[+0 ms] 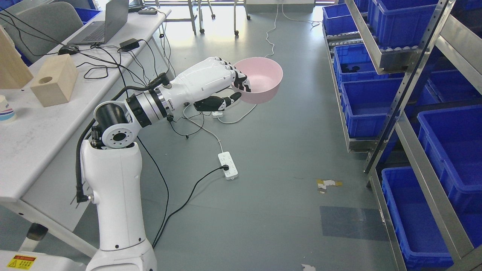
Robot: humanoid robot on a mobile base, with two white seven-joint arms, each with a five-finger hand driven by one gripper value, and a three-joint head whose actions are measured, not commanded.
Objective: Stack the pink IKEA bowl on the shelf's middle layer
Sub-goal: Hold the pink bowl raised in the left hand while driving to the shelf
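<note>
Half done, by my read: your left hand (222,84) pinches the bowl (260,79) by its near rim, fingers inside, thumb beneath, aloft over the floor. Shelf (408,81) well right of the hand; stacking remains.

High head view, downward over floor (263,195)
</note>
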